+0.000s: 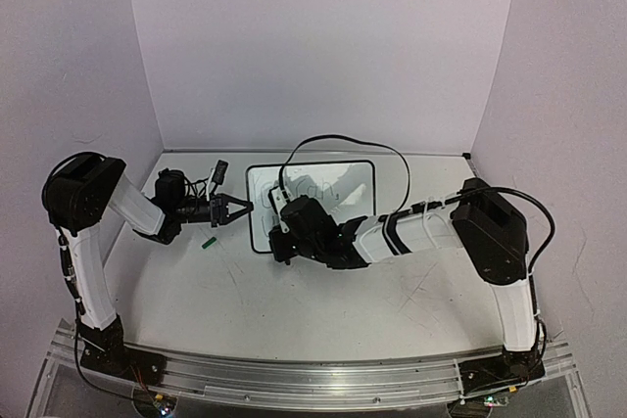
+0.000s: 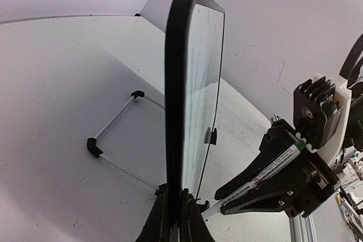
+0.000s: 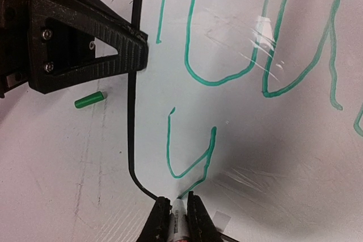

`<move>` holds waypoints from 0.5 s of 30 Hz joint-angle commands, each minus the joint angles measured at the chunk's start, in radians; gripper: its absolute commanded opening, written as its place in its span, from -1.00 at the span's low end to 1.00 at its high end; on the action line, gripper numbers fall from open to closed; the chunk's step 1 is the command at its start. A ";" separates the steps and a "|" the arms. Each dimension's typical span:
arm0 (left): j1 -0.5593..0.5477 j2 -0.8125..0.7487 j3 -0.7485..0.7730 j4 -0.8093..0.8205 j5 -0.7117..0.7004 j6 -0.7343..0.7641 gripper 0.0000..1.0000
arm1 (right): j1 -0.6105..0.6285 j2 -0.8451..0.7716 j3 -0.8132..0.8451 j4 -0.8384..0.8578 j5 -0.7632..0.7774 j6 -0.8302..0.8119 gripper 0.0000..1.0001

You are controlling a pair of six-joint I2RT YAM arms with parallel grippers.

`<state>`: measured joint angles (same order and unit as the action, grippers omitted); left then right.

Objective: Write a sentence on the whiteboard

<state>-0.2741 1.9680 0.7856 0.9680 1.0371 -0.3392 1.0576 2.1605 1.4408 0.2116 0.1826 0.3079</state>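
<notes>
Whiteboard (image 1: 333,181): we see it propped on its wire stand (image 2: 113,134) on the table (image 1: 294,310), toward the back wall and between the two arms.
Left fingers (image 1: 245,208): clenched on the whiteboard's left frame edge, one finger on each face (image 2: 174,208).
Cap (image 1: 208,240): a small green cap lies on the table just left of the whiteboard, apart from its frame (image 3: 90,100).
Sentence (image 3: 189,43): green handwriting on the whiteboard's face. We make out a top row of large rounded letters, and below it a single "y" near the whiteboard's lower left corner. We cannot read the full row.
Marker (image 3: 178,222): its tip touches the whiteboard at the tail of the "y".
Right fingers (image 3: 177,203): clenched around the marker, low on the whiteboard's left half (image 1: 282,237).
</notes>
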 commanded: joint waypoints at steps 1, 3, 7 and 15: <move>0.006 -0.033 0.006 -0.026 -0.038 0.020 -1.00 | -0.016 0.041 0.050 -0.017 0.045 -0.003 -1.00; 0.005 -0.032 0.007 -0.026 -0.038 0.020 -1.00 | -0.016 0.051 0.072 -0.017 0.043 -0.007 -1.00; 0.005 -0.033 0.007 -0.027 -0.038 0.020 -1.00 | -0.012 0.077 0.112 -0.017 0.044 -0.015 -1.00; 0.005 -0.031 0.007 -0.028 -0.037 0.019 -1.00 | -0.005 0.015 0.115 -0.018 0.018 -0.004 -1.00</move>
<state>-0.2741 1.9640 0.7856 0.9672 1.0336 -0.3372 1.0672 2.2215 1.5477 0.1932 0.1619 0.3046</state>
